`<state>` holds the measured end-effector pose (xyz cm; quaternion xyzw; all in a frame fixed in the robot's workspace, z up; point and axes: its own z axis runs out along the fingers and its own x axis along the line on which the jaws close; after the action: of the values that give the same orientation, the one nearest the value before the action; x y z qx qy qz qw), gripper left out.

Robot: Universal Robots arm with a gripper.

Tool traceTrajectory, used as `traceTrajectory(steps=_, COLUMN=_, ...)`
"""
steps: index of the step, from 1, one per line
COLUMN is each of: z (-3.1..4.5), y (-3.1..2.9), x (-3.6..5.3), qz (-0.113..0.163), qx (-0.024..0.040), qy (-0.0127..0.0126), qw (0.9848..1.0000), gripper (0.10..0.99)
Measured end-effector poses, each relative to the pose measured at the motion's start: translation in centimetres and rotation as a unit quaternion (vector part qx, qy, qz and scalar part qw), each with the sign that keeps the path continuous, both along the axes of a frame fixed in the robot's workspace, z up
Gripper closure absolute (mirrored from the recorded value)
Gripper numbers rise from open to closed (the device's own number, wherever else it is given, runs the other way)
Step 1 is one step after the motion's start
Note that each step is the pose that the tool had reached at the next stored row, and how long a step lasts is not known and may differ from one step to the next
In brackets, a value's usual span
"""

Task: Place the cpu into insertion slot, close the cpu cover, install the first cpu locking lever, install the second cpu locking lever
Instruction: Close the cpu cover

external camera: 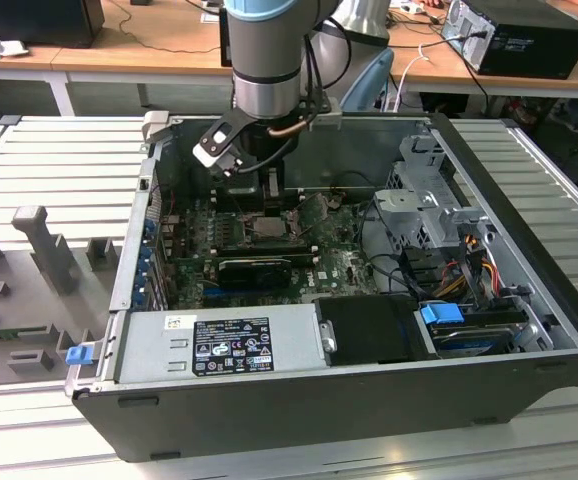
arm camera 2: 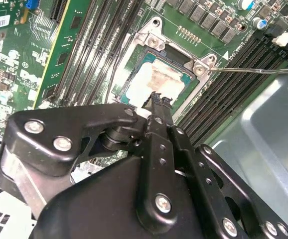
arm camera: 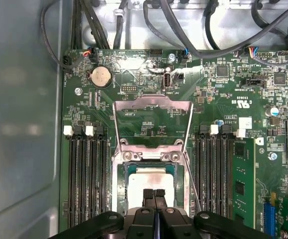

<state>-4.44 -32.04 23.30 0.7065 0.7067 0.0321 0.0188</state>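
Note:
The cpu [arm camera: 151,180] lies flat in the insertion slot [arm camera: 130,172], its silver top smeared with pale paste; it also shows in the second wrist view [arm camera 2: 156,78] and the exterior view [external camera: 269,229]. The cpu cover [arm camera: 153,115] is swung open, tilted back from the socket on its hinge. My gripper [arm camera: 154,193] is shut, with nothing between its fingertips [arm camera 2: 156,98], which hover right over the chip's near edge. One thin locking lever [arm camera 2: 253,70] sticks out sideways, unlatched. A second wire lever [arm camera: 191,184] runs along the socket's side.
The arm reaches into an open computer case [external camera: 529,340]. Black memory slots [arm camera: 86,174] flank the socket on both sides. A grey power supply [external camera: 219,345] sits at the case's front, a black card [external camera: 254,268] beside the socket, and a drive cage [external camera: 424,215] with cables on the exterior view's right.

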Motion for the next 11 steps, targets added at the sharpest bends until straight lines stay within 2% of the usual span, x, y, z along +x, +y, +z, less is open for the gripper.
traceTrajectory(steps=7, z=-0.02, y=-0.04, x=0.57, qz=0.000, qx=0.0011, qy=0.0000, qw=1.0000, gripper=0.980)
traceTrajectory(steps=11, z=0.17, y=0.06, x=0.58, qz=0.000, qx=0.0014, qy=0.0000, qw=1.0000, gripper=0.980)
